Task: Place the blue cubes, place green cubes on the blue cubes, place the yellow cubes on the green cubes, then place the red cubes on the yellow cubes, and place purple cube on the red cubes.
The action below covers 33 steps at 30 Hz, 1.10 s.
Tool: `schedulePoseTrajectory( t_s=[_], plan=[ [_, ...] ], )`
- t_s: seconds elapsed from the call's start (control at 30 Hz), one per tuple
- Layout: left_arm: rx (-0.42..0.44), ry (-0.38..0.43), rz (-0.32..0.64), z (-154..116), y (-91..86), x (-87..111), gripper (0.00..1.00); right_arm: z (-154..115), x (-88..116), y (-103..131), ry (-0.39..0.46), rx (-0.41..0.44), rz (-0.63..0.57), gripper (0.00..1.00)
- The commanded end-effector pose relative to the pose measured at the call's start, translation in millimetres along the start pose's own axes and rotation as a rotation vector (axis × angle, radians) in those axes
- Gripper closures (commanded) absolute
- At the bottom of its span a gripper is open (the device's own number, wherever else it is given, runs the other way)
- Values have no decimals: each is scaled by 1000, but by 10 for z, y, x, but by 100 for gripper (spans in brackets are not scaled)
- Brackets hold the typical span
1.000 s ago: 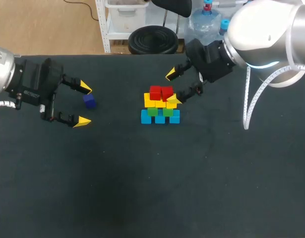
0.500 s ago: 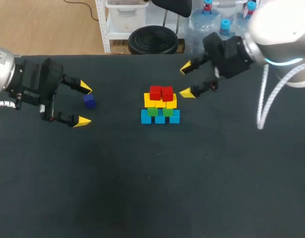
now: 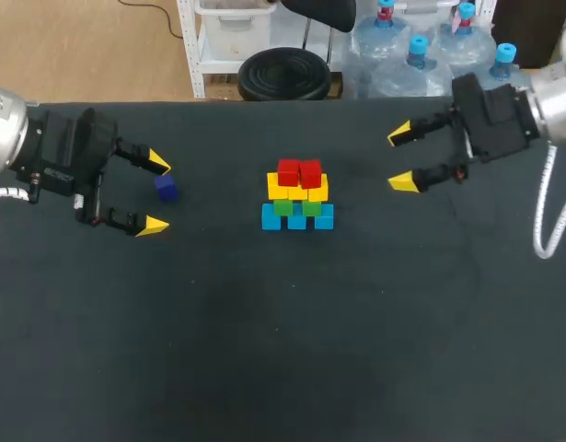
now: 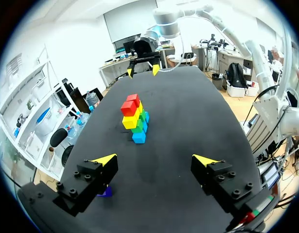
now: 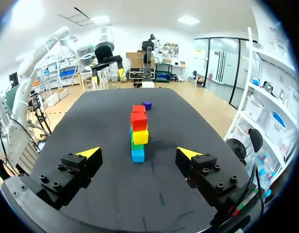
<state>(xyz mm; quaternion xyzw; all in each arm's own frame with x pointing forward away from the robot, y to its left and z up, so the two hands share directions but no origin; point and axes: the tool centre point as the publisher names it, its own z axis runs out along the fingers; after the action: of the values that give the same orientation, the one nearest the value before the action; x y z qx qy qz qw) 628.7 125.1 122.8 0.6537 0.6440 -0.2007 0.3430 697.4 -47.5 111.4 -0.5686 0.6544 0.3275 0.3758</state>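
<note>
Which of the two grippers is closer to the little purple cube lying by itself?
Left. The left gripper is open well above the table, and the purple cube lies below, to one side of its fingers. The right gripper is open far off, beyond the stack of cubes.

Bright even light, soft shadows, fisheye-warped edges

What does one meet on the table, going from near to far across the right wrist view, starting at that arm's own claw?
right claw → stack of cubes → purple cube → left claw
</note>
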Motion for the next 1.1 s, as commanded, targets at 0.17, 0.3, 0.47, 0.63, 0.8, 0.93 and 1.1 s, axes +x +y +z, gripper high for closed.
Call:
schedulePoseTrajectory(
  t_s=[0.17, 0.3, 0.47, 0.63, 0.8, 0.93, 1.1],
  plan=[
    [-3, -6, 4, -3, -8, 16, 0, -186, 29, 143, -77, -20, 12, 0],
    [-3, -6, 4, -3, -8, 16, 0, -251, 57, 178, -94, -26, 18, 0],
    [-3, -6, 4, -3, -8, 16, 0, -351, 65, 213, -93, -34, 10, 0],
    [-3, -6, 4, -3, -8, 16, 0, -435, 55, 241, -68, -49, 4, 0],
    [-3, -6, 4, -3, -8, 16, 0, -432, 45, 251, -61, -59, 9, 0],
    [-3, -6, 4, -3, -8, 16, 0, -432, 45, 251, -61, -59, 9, 0],
    [-22, -30, 15, -74, 39, 149, 0, -432, 45, 251, -61, -59, 9, 0]
  ],
)
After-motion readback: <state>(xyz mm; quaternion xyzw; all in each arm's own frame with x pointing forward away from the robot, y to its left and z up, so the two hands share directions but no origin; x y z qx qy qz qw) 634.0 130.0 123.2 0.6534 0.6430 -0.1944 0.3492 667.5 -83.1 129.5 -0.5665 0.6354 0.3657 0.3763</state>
